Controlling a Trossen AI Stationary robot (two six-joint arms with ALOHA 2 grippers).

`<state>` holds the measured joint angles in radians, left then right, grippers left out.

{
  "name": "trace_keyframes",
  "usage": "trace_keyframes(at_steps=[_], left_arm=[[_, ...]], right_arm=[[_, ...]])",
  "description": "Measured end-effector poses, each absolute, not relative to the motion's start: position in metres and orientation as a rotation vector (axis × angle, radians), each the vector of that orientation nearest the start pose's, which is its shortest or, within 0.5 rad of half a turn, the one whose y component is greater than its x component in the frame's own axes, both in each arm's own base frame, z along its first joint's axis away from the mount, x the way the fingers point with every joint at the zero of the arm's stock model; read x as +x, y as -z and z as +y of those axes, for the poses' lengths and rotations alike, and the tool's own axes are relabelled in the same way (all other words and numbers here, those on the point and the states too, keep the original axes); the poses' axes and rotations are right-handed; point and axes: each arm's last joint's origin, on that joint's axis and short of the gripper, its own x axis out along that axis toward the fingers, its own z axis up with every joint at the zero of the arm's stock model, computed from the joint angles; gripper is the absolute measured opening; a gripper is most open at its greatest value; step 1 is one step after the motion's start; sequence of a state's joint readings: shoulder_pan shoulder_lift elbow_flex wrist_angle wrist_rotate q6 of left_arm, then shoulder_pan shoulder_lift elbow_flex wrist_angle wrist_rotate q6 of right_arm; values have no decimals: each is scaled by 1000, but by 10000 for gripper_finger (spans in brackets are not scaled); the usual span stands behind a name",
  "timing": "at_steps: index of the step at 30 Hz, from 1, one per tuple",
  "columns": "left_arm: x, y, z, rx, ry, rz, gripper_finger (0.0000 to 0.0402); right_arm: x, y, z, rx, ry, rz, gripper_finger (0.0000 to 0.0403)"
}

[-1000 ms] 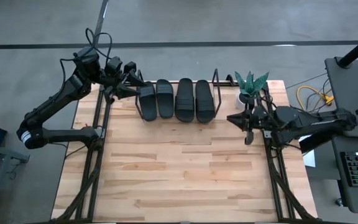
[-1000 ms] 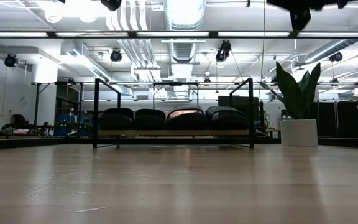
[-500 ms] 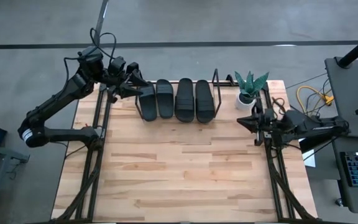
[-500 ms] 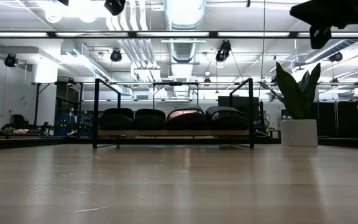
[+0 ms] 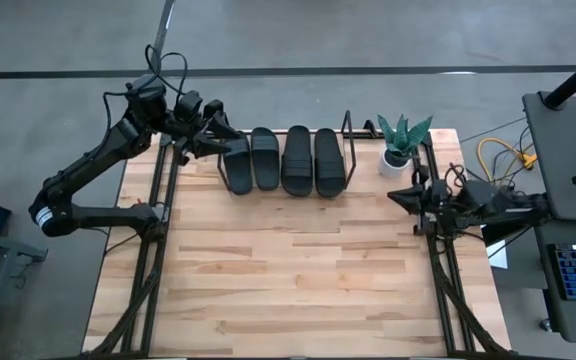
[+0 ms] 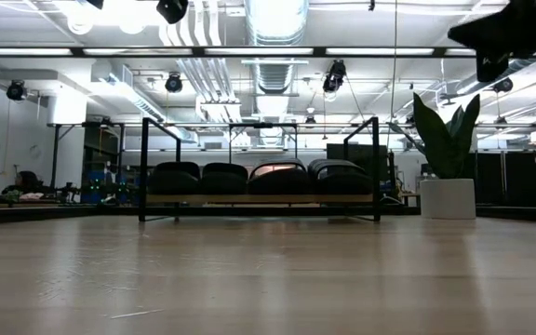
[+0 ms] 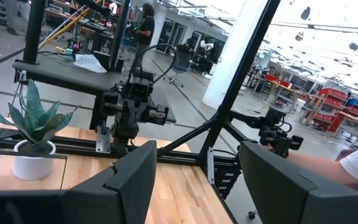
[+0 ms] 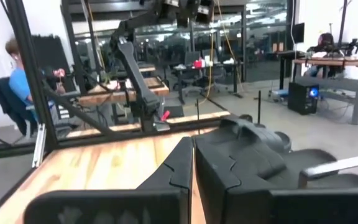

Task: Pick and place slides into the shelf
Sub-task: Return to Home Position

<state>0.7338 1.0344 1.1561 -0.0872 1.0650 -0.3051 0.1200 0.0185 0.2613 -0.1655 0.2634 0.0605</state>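
Four slides [image 5: 297, 160] side by side on the shelf [image 6: 259, 198], 12 o'clock on the table [image 5: 288, 280]. Left gripper [image 5: 226, 142] at the shelf's 9 o'clock end, just beside the end slide, fingers [image 7: 129, 180] apart, empty. Right gripper [image 5: 396, 197] at the table's 2 o'clock, near the plant [image 5: 402, 135], fingers [image 8: 173, 174] together, empty.

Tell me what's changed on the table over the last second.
The right gripper, shut and empty, drew back toward the right edge of the table as its arm folded in. The left gripper, open, shifted only slightly by the left end of the shelf. The four slides on the shelf and the plant stayed put.
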Motion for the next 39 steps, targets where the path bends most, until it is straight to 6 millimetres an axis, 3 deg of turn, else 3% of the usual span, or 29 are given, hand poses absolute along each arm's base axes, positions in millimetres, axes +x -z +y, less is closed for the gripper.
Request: trace_keyframes(at_steps=[9,15,19,25,32,36,39], left_arm=[[172,-419,121,-259,331,36,215],[176,-416,124,-251,320,40,215],[184,-414,123,-218,225,32,215],[192,-419,106,-82,-55,-15,215],[183,-422,64,30,-86,34,215],[163,-408,51,16,-177,184,215],[151,-388,43,-61,-208,167,215]], right_arm=[[95,-185,5,141,75,-202,8],[97,-179,5,169,83,-144,8],[97,-180,5,188,89,-146,8],[97,-178,5,201,98,-127,8],[97,-176,5,176,101,-107,8],[97,-176,5,175,101,-107,8],[97,-176,5,174,101,-107,8]])
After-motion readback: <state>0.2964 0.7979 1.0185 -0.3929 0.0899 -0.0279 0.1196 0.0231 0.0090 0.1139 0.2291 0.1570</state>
